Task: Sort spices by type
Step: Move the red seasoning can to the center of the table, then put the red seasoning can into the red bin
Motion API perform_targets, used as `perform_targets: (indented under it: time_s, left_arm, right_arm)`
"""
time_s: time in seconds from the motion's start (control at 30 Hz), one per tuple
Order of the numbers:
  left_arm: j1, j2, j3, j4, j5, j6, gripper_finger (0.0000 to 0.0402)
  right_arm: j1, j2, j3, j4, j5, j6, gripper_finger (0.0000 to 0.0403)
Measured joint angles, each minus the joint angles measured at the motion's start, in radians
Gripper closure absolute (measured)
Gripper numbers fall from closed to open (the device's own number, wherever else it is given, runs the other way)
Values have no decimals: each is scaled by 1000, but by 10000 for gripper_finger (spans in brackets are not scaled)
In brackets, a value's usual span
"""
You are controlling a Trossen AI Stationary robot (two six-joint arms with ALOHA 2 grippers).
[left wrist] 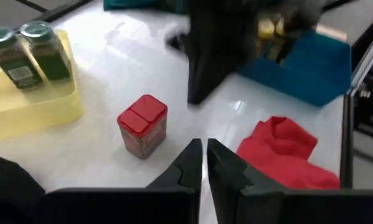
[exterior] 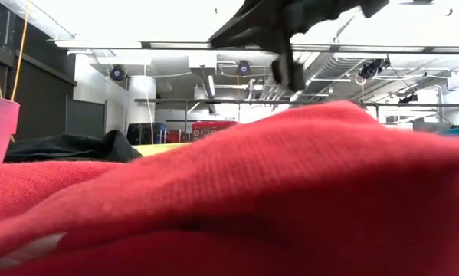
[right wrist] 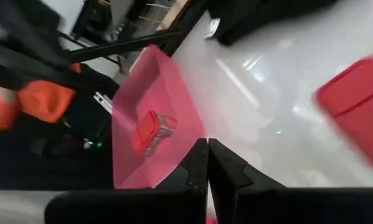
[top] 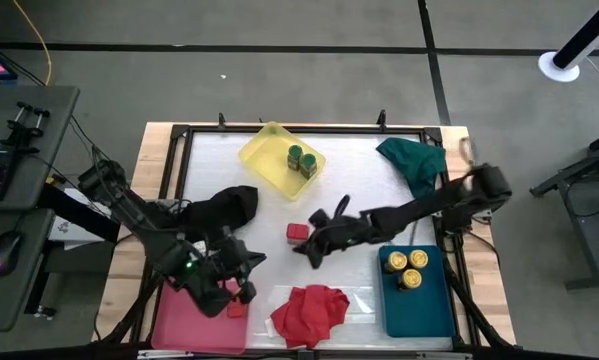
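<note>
A red square box point(top: 297, 233) point(left wrist: 142, 124) stands upright on the white table, between my two grippers. Another red box point(top: 237, 308) point(right wrist: 152, 132) stands upright in the pink tray point(top: 194, 322). Two green-lidded jars point(top: 300, 160) point(left wrist: 24, 53) stand in the yellow tray point(top: 264, 150). Yellow-lidded jars point(top: 407, 268) stand in the teal tray point(top: 419, 310). My left gripper point(top: 241, 262) point(left wrist: 205, 155) hovers shut over the pink tray's far right corner, pointing at the box on the table. My right gripper point(top: 314, 250) point(right wrist: 207, 158) is shut just right of that box and holds nothing.
A red cloth point(top: 309, 310) lies crumpled at the near edge between the pink and teal trays and fills the low view's foreground point(exterior: 290, 192). A black cloth point(top: 227, 208) lies left of centre. A green cloth point(top: 414, 160) lies at the far right corner.
</note>
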Motion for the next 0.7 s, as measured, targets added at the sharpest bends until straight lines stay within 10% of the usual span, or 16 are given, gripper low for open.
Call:
perform_targets:
  time_s: [0.37,0.7]
  left_arm:
    - [340,3,0,333,458,649,258]
    - [533,104,0,261,667,869,100]
  right_arm:
    - [89,-488,0,-674,247,-29,403]
    - [264,-668,0,-949,441,151,403]
